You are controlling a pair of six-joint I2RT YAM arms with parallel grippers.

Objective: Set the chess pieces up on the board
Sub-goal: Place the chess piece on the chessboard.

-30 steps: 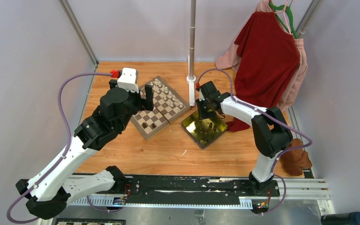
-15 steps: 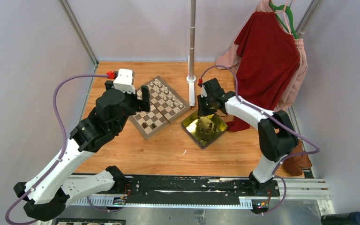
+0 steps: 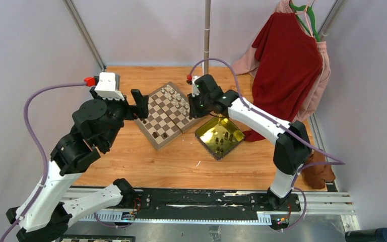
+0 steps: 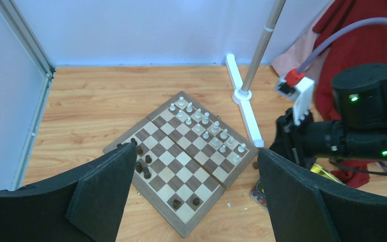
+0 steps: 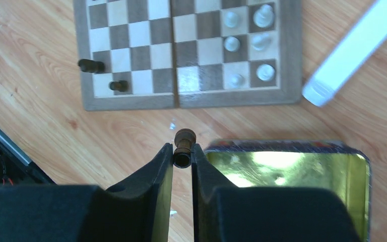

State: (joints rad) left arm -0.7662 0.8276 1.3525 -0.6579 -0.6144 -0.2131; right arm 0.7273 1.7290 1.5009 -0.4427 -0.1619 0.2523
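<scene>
The board lies at an angle on the wooden table. Several cream-white chess pieces fill its far right side. Dark pieces stand near its left corner, and two more near its front edge. My right gripper is shut on a dark brown piece, hanging above bare table between the board's edge and the yellow tray. My left gripper is open and empty, held high over the board's near left side.
The shiny yellow tray right of the board holds several dark pieces. A pole on a white base stands just behind the board's right corner. Red and pink garments hang at the back right. A brown cloth lies at the right edge.
My right gripper has lifted out of the tray and swung left toward the board's right corner with the dark piece. My left arm has drawn back to the left.
</scene>
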